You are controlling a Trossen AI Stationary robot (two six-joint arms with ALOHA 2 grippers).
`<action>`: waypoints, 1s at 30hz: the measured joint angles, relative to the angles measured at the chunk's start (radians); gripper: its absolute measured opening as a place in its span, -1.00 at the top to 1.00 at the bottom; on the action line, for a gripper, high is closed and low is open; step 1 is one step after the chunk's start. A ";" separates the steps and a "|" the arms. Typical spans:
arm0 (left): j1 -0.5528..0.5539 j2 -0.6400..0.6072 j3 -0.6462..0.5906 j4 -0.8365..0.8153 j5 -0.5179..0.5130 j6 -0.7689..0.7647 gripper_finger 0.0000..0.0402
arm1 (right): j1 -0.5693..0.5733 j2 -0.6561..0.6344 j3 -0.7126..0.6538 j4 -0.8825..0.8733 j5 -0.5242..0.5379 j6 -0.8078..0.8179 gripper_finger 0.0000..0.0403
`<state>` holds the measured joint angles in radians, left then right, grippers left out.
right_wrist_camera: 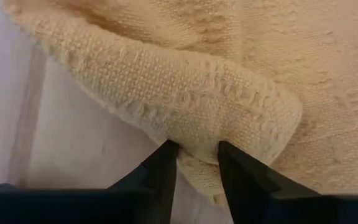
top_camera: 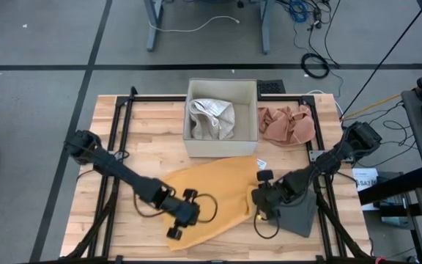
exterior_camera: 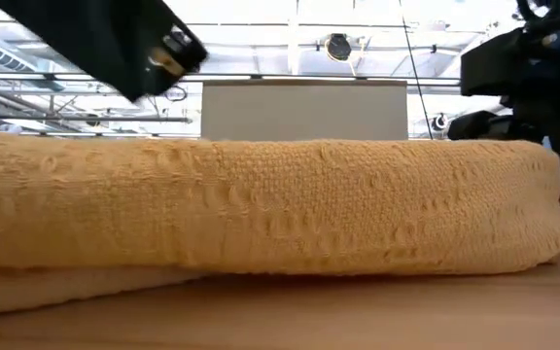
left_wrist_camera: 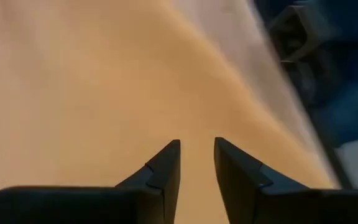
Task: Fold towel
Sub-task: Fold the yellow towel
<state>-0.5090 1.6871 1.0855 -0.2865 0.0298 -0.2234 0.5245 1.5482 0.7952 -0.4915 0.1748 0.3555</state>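
The yellow towel [top_camera: 215, 194] is lying spread across the front middle of the wooden table [top_camera: 152, 132], just in front of the open box [top_camera: 222, 110], with one edge folded back on itself so that a thick rolled fold is filling the low view [exterior_camera: 280, 214]. The left gripper [top_camera: 178, 224] is moving quickly above the towel's front left part; in the left wrist view its two dark fingers [left_wrist_camera: 166, 168] are standing a narrow gap apart with the cloth [left_wrist_camera: 92, 93] stretching out beyond and beneath them, and whether any fabric is lying pinched between the tips cannot be told. The right gripper [top_camera: 262, 199] is working at the towel's right edge, beside a grey cloth [top_camera: 299, 213] lying on the table under that arm. In the right wrist view the folded edge of the towel [right_wrist_camera: 185, 106] is bulging right at the fingertips [right_wrist_camera: 163, 165], with a small lip of weave sitting in the narrow gap between the jaws, and they are standing part open at the towel's edge. Inside the box a pale crumpled cloth [top_camera: 212, 119] is resting, and a pink cloth [top_camera: 288, 125] is lying bunched on the table just to the box's right
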 joint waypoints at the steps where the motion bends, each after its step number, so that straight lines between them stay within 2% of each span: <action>1: -0.021 0.001 0.000 0.007 0.007 -0.018 0.49 | -0.006 0.000 0.000 0.000 -0.002 -0.006 0.49; 8: -0.162 0.005 0.001 0.068 0.016 -0.124 0.49 | -0.043 0.000 0.000 0.010 -0.024 -0.053 0.62; 14: -0.227 0.021 0.001 0.076 -0.088 -0.194 0.49 | -0.053 0.000 0.000 0.031 -0.025 -0.062 0.65; 21: -0.235 0.116 0.001 0.096 -0.118 -0.223 0.49 | -0.052 0.000 0.000 0.040 -0.025 -0.053 0.65; 30: -0.209 0.185 0.002 0.147 -0.072 -0.212 0.49 | -0.052 0.000 0.000 0.038 -0.051 -0.031 0.65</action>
<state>-0.7177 1.8718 1.0874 -0.1395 -0.0423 -0.4359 0.4721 1.5482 0.7952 -0.4530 0.1242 0.3245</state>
